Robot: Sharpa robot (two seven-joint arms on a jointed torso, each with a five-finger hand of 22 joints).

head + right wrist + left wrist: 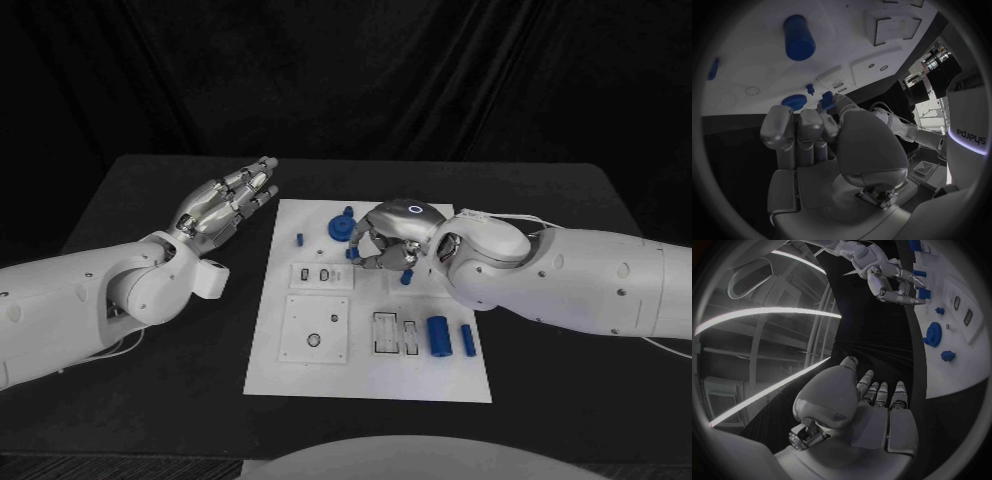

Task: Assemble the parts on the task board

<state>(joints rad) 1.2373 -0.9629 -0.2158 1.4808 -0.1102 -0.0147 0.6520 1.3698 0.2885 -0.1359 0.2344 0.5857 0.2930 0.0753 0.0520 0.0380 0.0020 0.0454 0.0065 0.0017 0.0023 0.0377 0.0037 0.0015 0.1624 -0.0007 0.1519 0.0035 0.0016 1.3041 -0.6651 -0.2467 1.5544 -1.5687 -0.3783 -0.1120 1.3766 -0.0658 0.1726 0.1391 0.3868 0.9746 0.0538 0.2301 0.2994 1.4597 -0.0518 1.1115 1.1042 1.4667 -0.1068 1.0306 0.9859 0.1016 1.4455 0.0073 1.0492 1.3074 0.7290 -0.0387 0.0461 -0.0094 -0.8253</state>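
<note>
Head view: the white rectangular task board [368, 375] lies in the middle of the black counter [577, 200]. The left hand [228, 205] hovers over the bare counter just beside the board's left edge, fingers straight and a little apart, holding nothing. The right hand [389, 238] is curled over the board's upper middle, fingertips bent down near a small blue peg [407, 277]; from here I cannot tell whether anything is pinched. A round blue gear-like part [338, 227] sits just beside that hand, near the board's far edge, and a small blue stud [300, 239] stands near the board's left edge. Two blue cylinders [438, 333] lie side by side at the board's near right, next to a white slotted block [387, 333].

Left wrist view: the left hand [879, 395] is stretched flat and empty above the dark counter. The board [967, 355] carries the blue gear-like part [933, 333], and the right hand [895, 287] hangs curled over the board.

Right wrist view: the right hand [820, 130] has its fingers bent inward, and a small blue piece [826, 100] shows at the fingertips, seemingly pinched. A blue cylinder [799, 38] lies on the board [748, 65] beyond.
</note>
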